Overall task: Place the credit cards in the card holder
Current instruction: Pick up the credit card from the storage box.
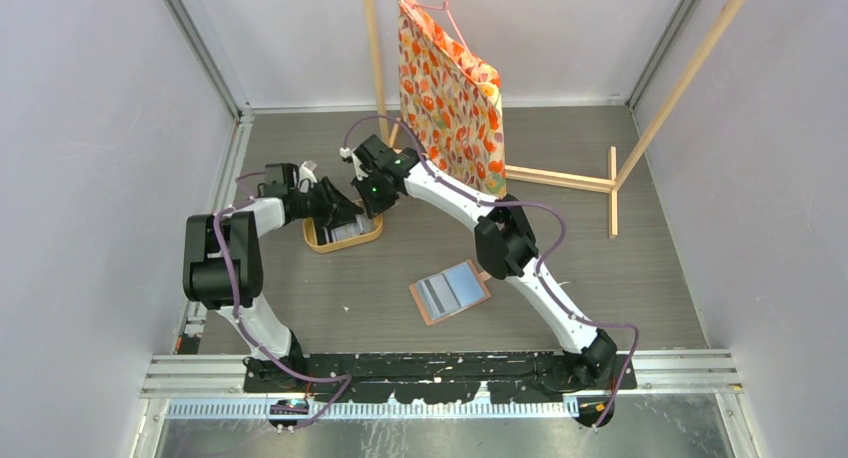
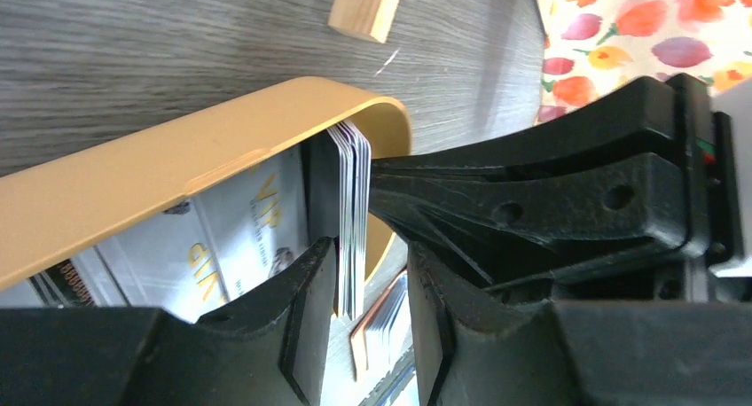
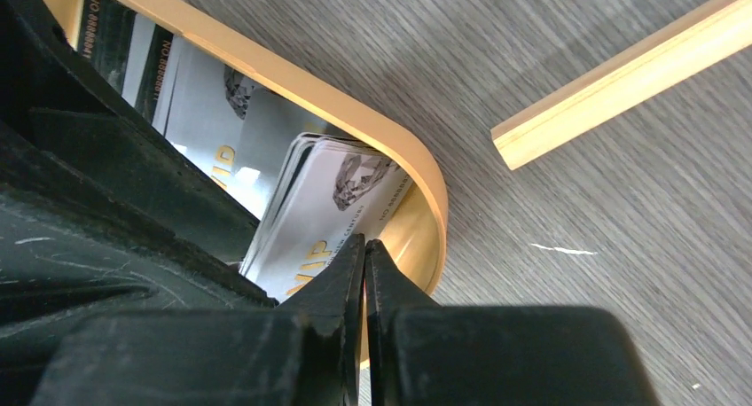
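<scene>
- Step in hand, as judged: getting a bundle of credit cards [image 2: 352, 202] out of the tray [image 2: 177, 180]. Some cards are already in the card holder [image 1: 450, 290], which lies open on the table [image 1: 640, 278], well apart from the tray and nearer the arm bases.
- The bundle stands on edge inside the tray's rounded end. Flat cards [image 2: 239, 233] printed "VIP" lie on the tray floor beside it.
- Left gripper [image 2: 370, 251]: jaws apart, one on either side of the bundle. The bundle touches one finger and a gap shows at the other, so it is not clamped.
- Right gripper [image 3: 364, 246]: fingers pressed together, nothing seen between them. Its tip leans on the bundle's face, apparently propping it upright.
- To do it well: close the left jaws squarely on the flat faces, deep enough to catch every card, before the right tip backs off. Otherwise the bundle will likely fan or topple.
- Lift straight up to clear the rim; the tray may drag along.
- Whether the whole bundle fits one slot cannot be judged here.
</scene>
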Controlling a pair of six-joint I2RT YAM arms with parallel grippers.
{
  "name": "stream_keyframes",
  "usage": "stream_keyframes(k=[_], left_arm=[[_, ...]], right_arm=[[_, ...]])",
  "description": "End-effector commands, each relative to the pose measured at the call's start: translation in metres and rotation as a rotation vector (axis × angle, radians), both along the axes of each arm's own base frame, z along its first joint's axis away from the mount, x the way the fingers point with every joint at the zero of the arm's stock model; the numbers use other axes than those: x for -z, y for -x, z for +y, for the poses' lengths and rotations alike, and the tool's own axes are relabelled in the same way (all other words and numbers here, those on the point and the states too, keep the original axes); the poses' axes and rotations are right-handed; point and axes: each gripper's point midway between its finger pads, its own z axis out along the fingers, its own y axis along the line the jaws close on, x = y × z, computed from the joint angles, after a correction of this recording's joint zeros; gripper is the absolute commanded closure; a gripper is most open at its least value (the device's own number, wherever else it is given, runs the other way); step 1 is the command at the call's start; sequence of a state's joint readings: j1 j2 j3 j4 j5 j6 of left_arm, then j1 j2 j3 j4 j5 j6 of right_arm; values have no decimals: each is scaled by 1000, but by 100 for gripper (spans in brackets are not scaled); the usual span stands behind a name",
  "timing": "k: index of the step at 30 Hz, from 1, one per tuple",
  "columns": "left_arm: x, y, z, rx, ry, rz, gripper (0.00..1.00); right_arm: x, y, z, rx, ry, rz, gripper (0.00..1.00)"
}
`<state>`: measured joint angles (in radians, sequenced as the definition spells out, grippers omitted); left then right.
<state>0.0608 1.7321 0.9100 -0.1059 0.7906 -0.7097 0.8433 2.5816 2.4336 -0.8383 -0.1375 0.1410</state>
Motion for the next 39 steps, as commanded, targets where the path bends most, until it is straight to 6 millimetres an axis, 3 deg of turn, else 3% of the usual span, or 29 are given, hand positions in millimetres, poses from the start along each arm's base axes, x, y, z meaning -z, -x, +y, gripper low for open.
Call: stream_keyframes(k=[1,15,33,39], left_arm=[[-29,-7,-10,35,75,-102,63],[-15,-9,-4,4,48,-57,64],[4,-4,7,-16,-9,31,73],[7,-2,8,-16,-27,44,85]], right_arm=[[-39,10,16,-41,-146,53,91],[-79,2,0,-42,-305,154,65],[-64,12,8,-53,-361,270,59],[-61,13,9,-52,-370,291,55]])
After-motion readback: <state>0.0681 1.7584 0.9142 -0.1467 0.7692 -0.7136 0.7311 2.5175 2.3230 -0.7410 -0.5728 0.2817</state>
